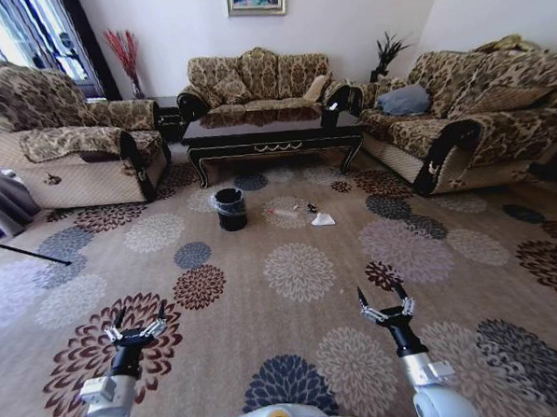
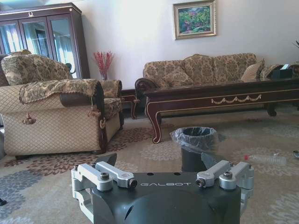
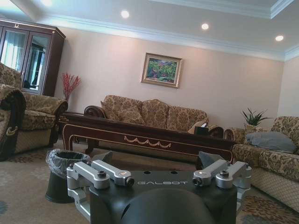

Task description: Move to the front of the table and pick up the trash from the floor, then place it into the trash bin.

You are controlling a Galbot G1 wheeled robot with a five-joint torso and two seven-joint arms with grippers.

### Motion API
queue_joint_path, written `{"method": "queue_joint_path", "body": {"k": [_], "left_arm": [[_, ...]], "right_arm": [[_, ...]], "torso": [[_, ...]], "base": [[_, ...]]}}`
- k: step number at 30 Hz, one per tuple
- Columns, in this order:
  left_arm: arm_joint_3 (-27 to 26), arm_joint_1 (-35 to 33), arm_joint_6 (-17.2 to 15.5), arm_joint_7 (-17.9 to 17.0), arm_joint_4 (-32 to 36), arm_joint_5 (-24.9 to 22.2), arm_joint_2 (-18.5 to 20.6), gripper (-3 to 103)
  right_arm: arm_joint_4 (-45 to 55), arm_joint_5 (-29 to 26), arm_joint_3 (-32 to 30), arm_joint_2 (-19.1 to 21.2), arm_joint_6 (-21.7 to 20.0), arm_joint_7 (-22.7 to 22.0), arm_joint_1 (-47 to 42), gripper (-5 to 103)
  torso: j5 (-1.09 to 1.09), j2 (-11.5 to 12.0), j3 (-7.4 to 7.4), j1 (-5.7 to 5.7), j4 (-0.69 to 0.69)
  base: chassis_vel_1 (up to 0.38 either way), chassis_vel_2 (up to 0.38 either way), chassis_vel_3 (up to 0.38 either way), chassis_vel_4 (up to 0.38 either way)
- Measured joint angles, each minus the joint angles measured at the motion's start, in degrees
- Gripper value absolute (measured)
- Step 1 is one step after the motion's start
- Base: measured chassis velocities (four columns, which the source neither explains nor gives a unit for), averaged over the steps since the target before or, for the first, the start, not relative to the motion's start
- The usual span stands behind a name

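Trash (image 1: pixel 322 219) lies beside the trash bin (image 1: pixel 229 209) — well ahead of both open jaws.

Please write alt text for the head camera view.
Both grippers, left gripper and right gripper, hang open above the flower-patterned beige carpet. Ahead, a clear plastic bottle and white paper scrap lie beside the small black lined bin, before the dark-brown coffee table.

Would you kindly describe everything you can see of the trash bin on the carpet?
The trash bin is a small round black bucket, narrowing slightly toward its base, lined with a thin plastic bag crumpled over its rim. It stands upright and open on the patterned floor, in front of the table near its left end, apart from it. The bottle lies on the carpet to its right, not touching. Its inside looks dark; contents cannot be made out. Both grippers are far from it.
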State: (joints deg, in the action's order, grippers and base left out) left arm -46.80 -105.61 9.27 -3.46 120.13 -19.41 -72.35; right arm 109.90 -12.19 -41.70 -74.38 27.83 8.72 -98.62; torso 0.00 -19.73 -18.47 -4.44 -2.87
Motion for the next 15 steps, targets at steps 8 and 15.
{"method": "queue_joint_path", "body": {"k": [8, 15], "left_arm": [[-0.2, -0.2, 0.1, -0.1, 0.3, 0.0, 0.4, 100], [-0.1, -0.3, 0.0, -0.1, 0.8, 0.0, 0.4, 100]], "right_arm": [[0.6, 0.8, 0.3, -0.3, 0.1, 0.1, -0.9, 100], [0.8, 1.4, 0.2, -0.3, 0.2, 0.0, -0.9, 100]], "torso": [[0.0, 2.0, 1.22, 0.73, 0.0], [0.01, 3.4, 2.24, 1.13, 0.0]], "base": [[0.0, 0.0, 0.0, 0.0], [0.0, 0.0, 0.0, 0.0]]}}
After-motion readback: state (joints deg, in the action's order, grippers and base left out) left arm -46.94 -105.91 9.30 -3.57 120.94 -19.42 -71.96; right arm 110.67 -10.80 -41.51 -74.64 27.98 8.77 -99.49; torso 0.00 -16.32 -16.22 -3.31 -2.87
